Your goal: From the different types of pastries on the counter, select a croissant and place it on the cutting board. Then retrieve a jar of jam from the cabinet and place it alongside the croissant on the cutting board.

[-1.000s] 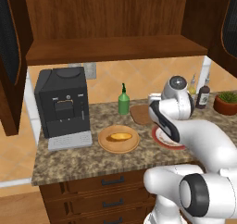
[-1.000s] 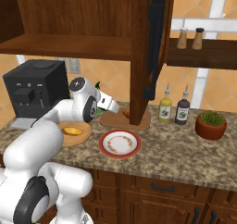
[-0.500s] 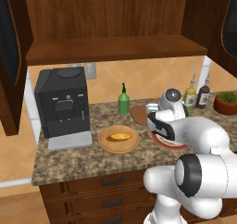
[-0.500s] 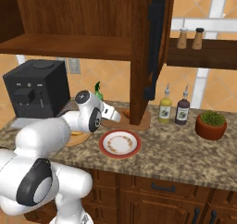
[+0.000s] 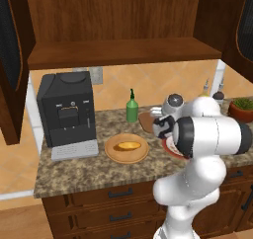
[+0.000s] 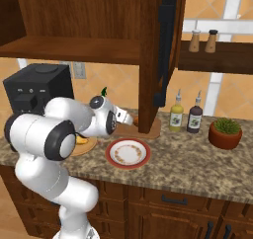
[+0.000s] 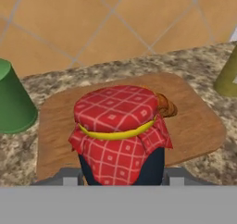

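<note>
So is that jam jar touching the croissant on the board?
Cannot tell. In the hand view the jar of jam hides most of the croissant behind it, so no gap or contact shows.

**Speckled granite counter and what rests on it**

A brown-and-grey speckled granite counter (image 5: 74, 171) runs above wooden drawers with dark handles. At its left end stands a black coffee machine (image 5: 66, 114). Beside that lies a round wooden plate (image 5: 126, 148), and behind the plate a green squeeze bottle (image 5: 131, 107) stands upright. A light wooden cutting board (image 7: 194, 121) lies near the back. A red-rimmed white plate (image 6: 128, 152) sits toward the front. Further right stand two condiment bottles (image 6: 176, 115) and a potted plant (image 6: 226, 132).
</note>
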